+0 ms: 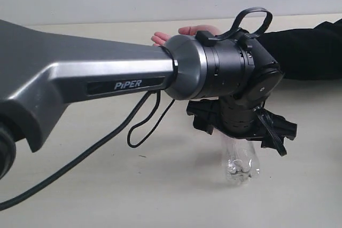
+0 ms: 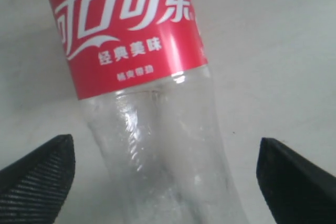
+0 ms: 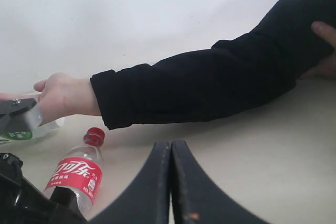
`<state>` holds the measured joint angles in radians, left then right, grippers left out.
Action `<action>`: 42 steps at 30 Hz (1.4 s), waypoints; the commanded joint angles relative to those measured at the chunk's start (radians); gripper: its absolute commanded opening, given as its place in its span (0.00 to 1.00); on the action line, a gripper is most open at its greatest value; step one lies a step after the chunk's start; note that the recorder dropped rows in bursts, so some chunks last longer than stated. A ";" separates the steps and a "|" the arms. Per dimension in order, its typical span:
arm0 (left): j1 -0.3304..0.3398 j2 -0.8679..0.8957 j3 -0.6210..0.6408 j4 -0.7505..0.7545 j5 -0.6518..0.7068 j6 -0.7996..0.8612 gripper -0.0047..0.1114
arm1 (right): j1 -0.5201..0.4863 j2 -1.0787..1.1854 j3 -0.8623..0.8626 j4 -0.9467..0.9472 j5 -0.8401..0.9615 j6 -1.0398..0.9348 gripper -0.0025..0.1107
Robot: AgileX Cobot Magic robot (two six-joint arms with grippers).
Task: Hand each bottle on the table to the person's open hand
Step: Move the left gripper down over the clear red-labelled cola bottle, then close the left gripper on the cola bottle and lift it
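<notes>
Saw the cola bottle [image 2: 142, 103] lying on its side on the pale table [image 2: 273, 51] — clear, with a red label and a red cap. Found the left gripper [image 2: 165, 148] right over it, jaws wide open, one black finger on each side, not touching, holding nothing. Spotted the person's open hand [image 1: 195, 29] farther back, with a black sleeve [image 1: 304, 52] behind it. Noticed another clear bottle [image 3: 23, 132] with a green mark just beside that hand. Saw the right gripper [image 3: 170, 148] near the sleeve — squeezed shut, empty.
</notes>
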<state>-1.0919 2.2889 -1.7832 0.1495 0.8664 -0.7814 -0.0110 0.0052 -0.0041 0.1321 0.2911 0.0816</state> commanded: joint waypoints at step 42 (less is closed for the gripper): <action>0.002 -0.104 -0.007 0.006 0.253 0.105 0.04 | 0.000 -0.005 0.004 -0.001 -0.006 -0.001 0.02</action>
<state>-1.0919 2.2425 -1.7909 0.1534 1.0802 -0.7322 -0.0110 0.0052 -0.0041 0.1321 0.2911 0.0816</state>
